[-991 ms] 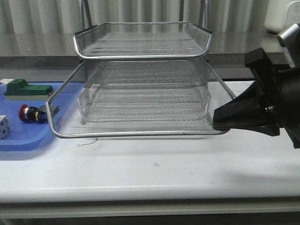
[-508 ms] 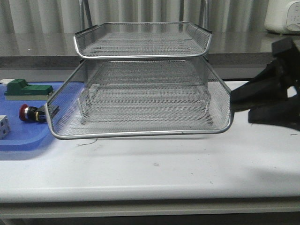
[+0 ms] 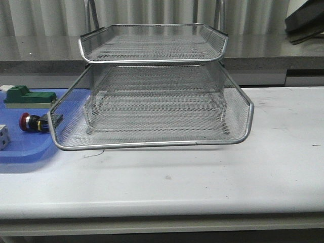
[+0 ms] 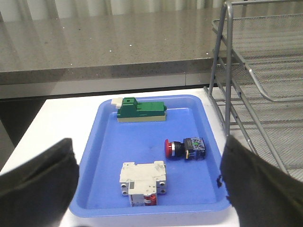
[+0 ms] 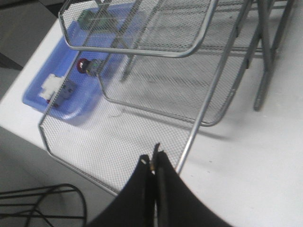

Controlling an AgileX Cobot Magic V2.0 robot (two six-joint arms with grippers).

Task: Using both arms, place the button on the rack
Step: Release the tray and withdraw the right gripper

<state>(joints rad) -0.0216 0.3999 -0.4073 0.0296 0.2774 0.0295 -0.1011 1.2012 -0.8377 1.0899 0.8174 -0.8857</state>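
The button point(image 4: 184, 148) lies on its side in the blue tray point(image 4: 102, 142), red head pointing away from the rack point(image 4: 265, 85). My left gripper point(image 4: 149, 153) hovers open above the tray's near end, its fingers point(image 4: 40, 182) wide apart and empty, the button between and beyond them. From the front, the button point(image 3: 31, 123) sits just left of the rack point(image 3: 152, 101). My right gripper point(image 5: 154, 164) is shut on nothing, high above the bottom tier's front right corner; the button point(image 5: 88, 66) shows through the mesh. Only a part of the right arm point(image 3: 305, 21) shows at the front view's top right.
A green block point(image 4: 141, 109) and a white breaker point(image 4: 143, 183) share the blue tray with the button. A grey counter ledge point(image 3: 283, 55) runs behind the white table point(image 3: 202, 177). A black wire bin point(image 5: 42, 205) stands off the table's edge.
My right arm has lifted away from the rack's front right corner, rising to the top right of the front view. The button and rack stay put.
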